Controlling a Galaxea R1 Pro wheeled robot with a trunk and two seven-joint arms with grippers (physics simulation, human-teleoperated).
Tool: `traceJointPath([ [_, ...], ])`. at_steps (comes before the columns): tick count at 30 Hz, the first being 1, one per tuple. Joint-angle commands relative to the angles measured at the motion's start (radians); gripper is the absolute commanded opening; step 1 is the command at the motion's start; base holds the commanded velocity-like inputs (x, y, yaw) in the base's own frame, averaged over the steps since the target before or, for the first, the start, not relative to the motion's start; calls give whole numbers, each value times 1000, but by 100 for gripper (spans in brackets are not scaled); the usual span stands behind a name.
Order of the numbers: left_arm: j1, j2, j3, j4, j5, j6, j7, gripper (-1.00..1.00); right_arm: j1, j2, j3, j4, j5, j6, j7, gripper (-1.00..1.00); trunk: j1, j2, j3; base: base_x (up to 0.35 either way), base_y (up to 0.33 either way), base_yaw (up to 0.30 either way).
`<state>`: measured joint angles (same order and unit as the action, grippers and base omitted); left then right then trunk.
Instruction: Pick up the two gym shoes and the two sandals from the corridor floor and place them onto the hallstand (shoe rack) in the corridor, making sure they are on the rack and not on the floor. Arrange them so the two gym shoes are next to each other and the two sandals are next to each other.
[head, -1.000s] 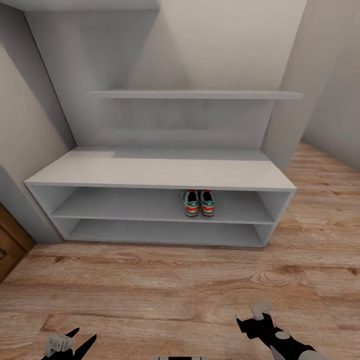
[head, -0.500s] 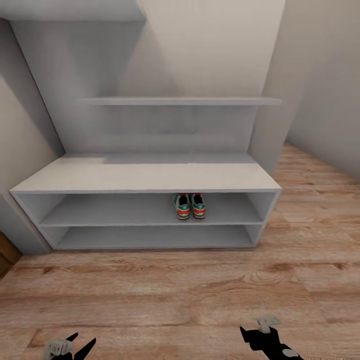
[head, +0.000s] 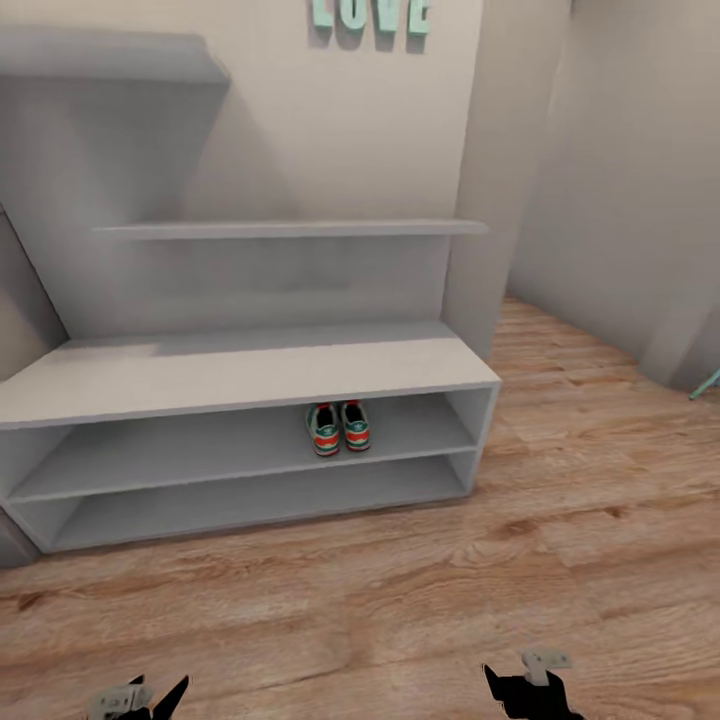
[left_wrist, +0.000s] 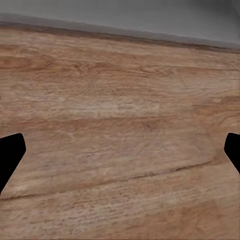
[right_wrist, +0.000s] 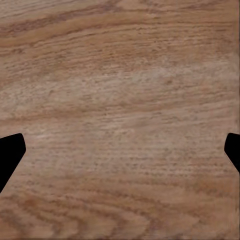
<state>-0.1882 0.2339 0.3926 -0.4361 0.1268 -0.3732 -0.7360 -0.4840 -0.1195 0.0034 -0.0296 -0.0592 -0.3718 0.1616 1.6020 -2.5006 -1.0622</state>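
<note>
Fingers of your left gripper (left_wrist: 120, 150) stand spread wide, their black tips at opposite edges of the left wrist view with bare corridor floor (left_wrist: 120, 125) between them and a grey base strip at the far side; fingers of your right gripper (right_wrist: 120, 150) are likewise spread apart over wood grain, pinching nothing. From the head view, both grippers sit low at the bottom edge, the left gripper (head: 135, 697) and the right gripper (head: 525, 685), hanging above the plank floor (head: 400, 600) and well apart from the hallstand (head: 240, 370). Your two gym shoes (head: 338, 428) stand side by side, touching or nearly so, on the upper of the two shelves under the grey worktop, right of centre, red-orange heels toward you. The lower shelf below them and the worktop above carry nothing visible. A long wall shelf (head: 290, 229) runs above the worktop, and a shorter one (head: 110, 55) sits higher at the left. Mint-green letters (head: 370, 14) hang on the cream wall at the top edge. The floor runs on to the right past the unit
</note>
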Motion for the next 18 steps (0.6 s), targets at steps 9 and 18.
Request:
traceJointPath([
  [9, -1, -55, -3, 39, -23, -39, 94, 100, 14, -1, -2, 0, -10, -20, 3, 100, -21, 36, 30, 0, 0, -298],
  [18, -1, -59, -6, 54, -31, -44, 103, 100, 16, -18, -8, 0, -95, -21, 3, 100, -56, 99, 59, 0, 0, -299],
])
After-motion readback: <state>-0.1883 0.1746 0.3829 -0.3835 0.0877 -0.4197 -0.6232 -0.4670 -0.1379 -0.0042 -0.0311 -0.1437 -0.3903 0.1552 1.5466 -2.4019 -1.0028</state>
